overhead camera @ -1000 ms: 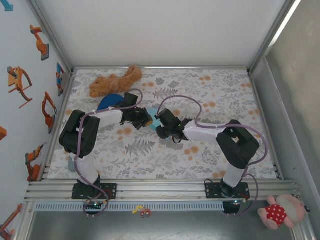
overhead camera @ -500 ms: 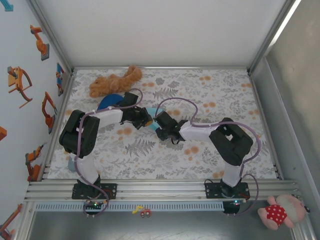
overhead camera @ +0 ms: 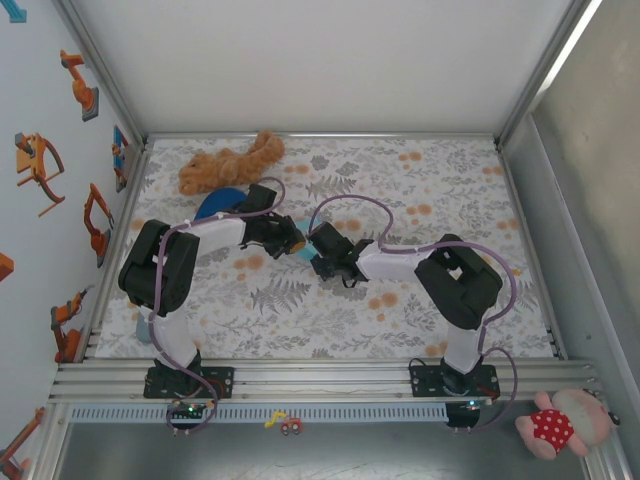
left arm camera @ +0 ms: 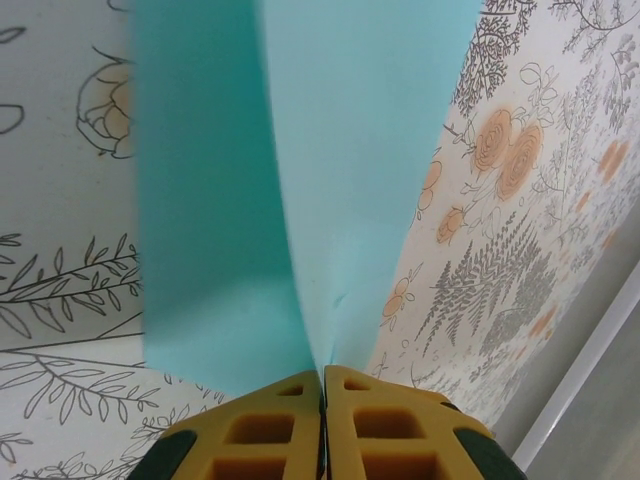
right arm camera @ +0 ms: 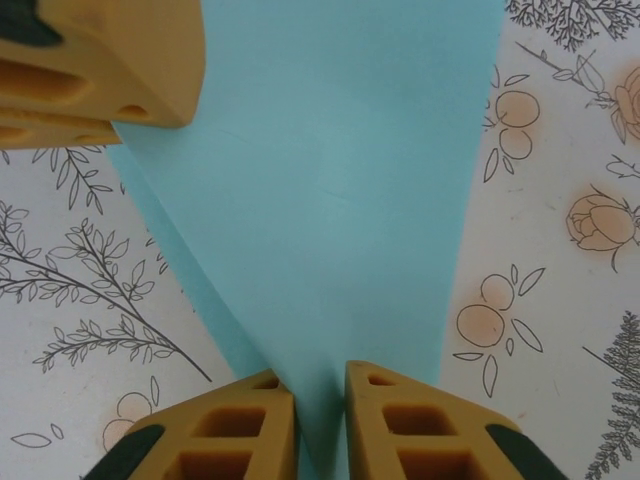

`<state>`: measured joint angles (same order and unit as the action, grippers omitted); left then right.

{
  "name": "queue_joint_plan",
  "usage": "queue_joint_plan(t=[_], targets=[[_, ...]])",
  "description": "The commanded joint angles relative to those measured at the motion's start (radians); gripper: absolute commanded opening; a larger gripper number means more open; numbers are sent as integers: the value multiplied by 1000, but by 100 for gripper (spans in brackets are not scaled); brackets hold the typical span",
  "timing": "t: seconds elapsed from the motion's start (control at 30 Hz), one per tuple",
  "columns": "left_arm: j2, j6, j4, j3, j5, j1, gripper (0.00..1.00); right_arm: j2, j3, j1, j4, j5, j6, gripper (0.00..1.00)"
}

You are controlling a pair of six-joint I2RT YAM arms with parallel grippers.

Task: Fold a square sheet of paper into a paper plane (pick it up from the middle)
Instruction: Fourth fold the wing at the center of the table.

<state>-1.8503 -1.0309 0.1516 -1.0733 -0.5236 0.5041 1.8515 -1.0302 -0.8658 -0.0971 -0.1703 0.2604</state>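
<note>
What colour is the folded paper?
The paper is plain light cyan-blue, clearest in the left wrist view.

From high behind the rig my top camera looks down on the whole floral table [overhead camera: 450, 300], while both wrist cameras face forward and down, very close, sharing the same cyan paper [left arm camera: 340, 150] mid-table.

Mid-table [overhead camera: 450, 190], the paper plane [overhead camera: 302, 251] sits between the left gripper [overhead camera: 294, 241] on its left and the right gripper [overhead camera: 314, 243] on its right. Behind the left arm lies what may be a dome [overhead camera: 213, 205], partly hidden. A plush toy [overhead camera: 228, 165] lies behind it, near the back edge.
</note>
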Motion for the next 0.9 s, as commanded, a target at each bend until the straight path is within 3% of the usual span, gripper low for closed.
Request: queue_joint_plan(t=[0.0, 0.23, 0.37, 0.87], targets=[[40, 11, 51, -34, -10, -11, 15, 6, -21, -4, 7, -32, -25, 13], [105, 60, 118, -40, 36, -82, 31, -19, -5, -1, 19, 55, -41, 1], [158, 85, 121, -12, 65, -115, 39, -22, -7, 12, 25, 162, -10, 0], [286, 5, -232, 283, 45, -118, 42, 20, 8, 135, 107, 595, 193, 0]])
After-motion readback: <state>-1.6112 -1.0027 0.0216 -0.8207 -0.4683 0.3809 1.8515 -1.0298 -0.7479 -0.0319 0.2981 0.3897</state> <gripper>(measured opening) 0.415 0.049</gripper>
